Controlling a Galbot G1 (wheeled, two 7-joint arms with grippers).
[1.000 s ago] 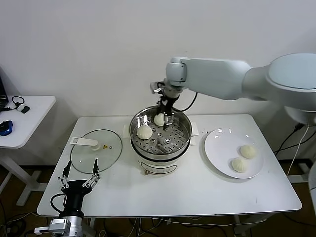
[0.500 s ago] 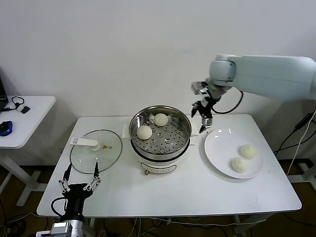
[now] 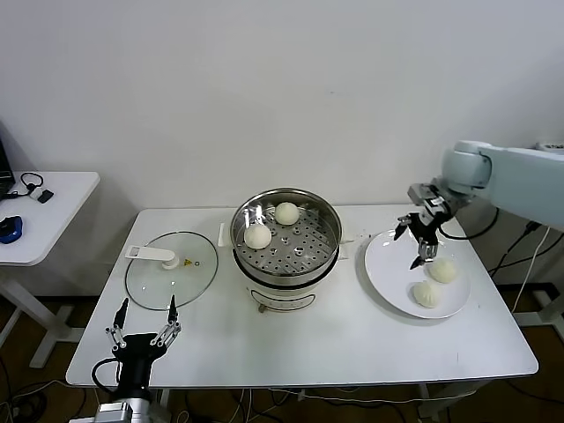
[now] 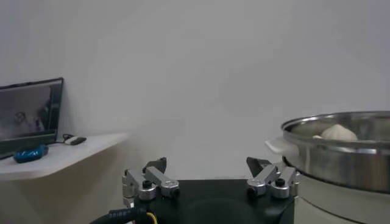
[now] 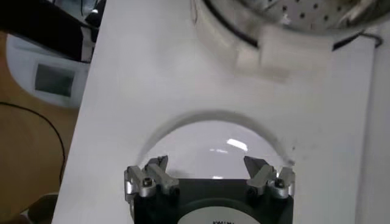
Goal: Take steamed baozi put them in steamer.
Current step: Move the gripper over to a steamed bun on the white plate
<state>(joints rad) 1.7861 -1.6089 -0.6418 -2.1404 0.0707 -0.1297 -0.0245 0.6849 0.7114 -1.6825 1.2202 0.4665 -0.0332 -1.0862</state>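
The steamer [image 3: 286, 242] stands mid-table, and two steamed baozi [image 3: 258, 236] [image 3: 286, 212] lie on its perforated tray. Two more baozi [image 3: 442, 270] [image 3: 427, 293] rest on the white plate [image 3: 392, 264] at the right. My right gripper [image 3: 407, 248] hangs open and empty over the plate's left part, just left of the nearer-to-wall bun. Its wrist view shows the bare plate [image 5: 213, 143] below the open right gripper [image 5: 207, 162] and the steamer's rim [image 5: 304, 15] beyond. My left gripper [image 3: 146, 305] is parked open above the table's front left part. In its own view the left gripper [image 4: 207, 163] faces the wall, with the steamer at the right.
A flat glass lid [image 3: 172, 269] with a white handle lies left of the steamer. A small white side table [image 3: 44, 211] with a laptop [image 4: 30, 115] and a blue mouse [image 3: 9, 229] stands farther left. The white wall is close behind the table.
My right arm has swung from the back of the steamer rightward and down to over the plate, jaws open and empty. The second bun stays in the steamer. The left arm sank slightly.
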